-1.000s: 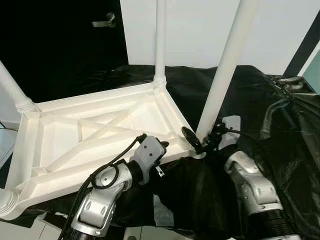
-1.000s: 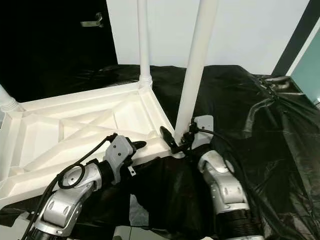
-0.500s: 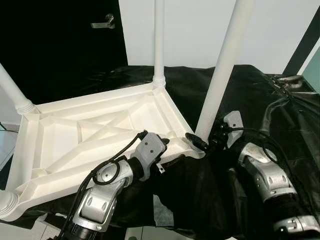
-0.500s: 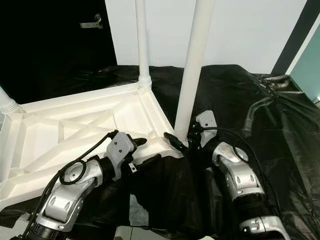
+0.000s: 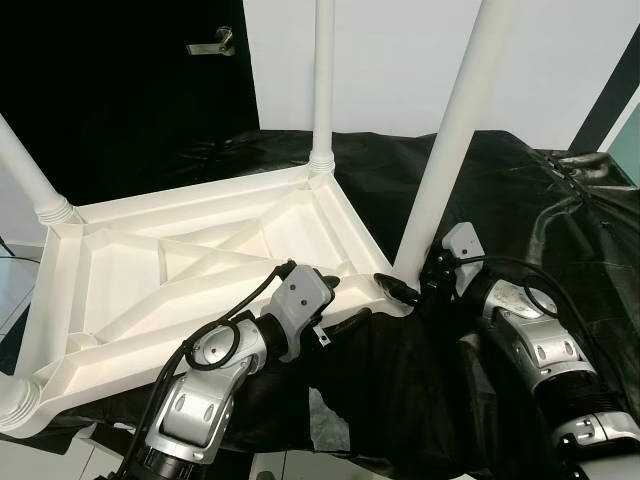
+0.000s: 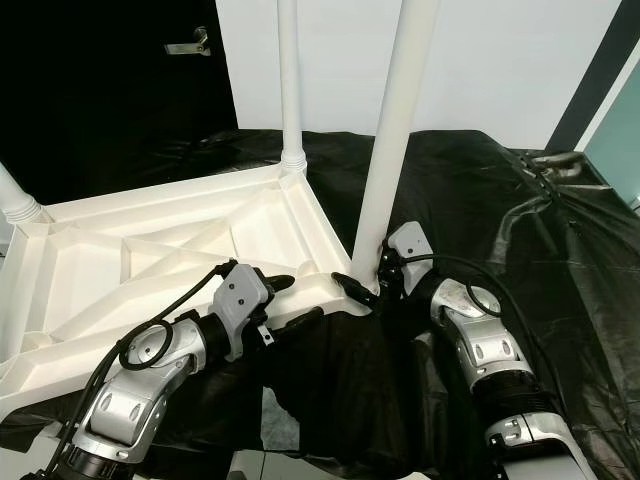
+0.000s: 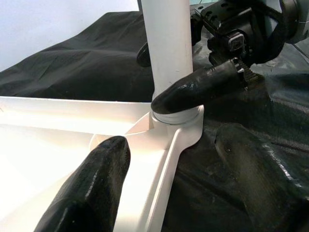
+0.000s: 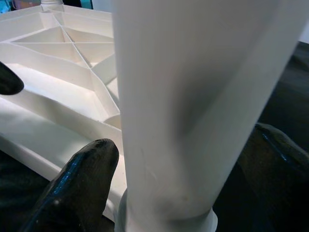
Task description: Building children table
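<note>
White children's tabletop (image 5: 190, 260) lies upside down on black sheeting (image 5: 560, 240) (ribs facing up), right gripper (image 8: 169, 164) spread around the base of the near-corner table leg (image 5: 450, 140), left gripper (image 7: 183, 159) open astride the tabletop's edge beside that corner.

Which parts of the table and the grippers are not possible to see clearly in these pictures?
- Near leg: its top is cut by the upper edge of both eye views.
- Tabletop: its upper face lies against the black cloth.
- Right gripper: the leg hides any pad contact.
- Left gripper: the wrist view crops its fingers.
</note>
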Tool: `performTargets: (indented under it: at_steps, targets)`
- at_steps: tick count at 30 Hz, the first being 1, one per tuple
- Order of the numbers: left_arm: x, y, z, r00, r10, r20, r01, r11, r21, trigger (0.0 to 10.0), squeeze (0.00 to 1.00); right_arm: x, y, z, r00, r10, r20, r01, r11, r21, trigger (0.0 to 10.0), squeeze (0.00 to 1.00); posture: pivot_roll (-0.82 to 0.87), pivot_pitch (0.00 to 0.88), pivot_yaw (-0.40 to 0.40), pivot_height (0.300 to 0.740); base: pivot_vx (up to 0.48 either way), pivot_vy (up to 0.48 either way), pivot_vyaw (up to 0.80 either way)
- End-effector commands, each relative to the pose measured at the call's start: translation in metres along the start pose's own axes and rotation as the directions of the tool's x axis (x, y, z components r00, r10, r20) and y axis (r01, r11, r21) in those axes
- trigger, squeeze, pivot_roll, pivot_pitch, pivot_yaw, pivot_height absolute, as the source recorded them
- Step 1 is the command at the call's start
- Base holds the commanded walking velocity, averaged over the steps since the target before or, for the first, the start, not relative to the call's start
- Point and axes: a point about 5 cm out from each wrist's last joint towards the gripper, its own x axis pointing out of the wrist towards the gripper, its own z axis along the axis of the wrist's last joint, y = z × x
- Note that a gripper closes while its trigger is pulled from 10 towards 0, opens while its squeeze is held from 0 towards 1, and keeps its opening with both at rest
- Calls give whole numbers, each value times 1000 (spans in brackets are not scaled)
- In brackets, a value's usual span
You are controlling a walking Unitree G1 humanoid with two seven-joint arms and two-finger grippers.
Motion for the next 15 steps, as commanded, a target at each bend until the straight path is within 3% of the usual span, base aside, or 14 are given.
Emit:
performTargets:
  at_steps: [1,15]
  targets:
    - [0,2,0,999,51,1,-51,999,4,10000,0,0,-3,2,1000,15,-8,-15,999,-37,10000,0,69,0,-18,740,0,0,0]
    - [1,1,0,999,43,1,-43,999,5,10000,0,-1,-5,0,999,31,-12,-32,998,-53,10000,0,68,0,-16,740,0,0,0]
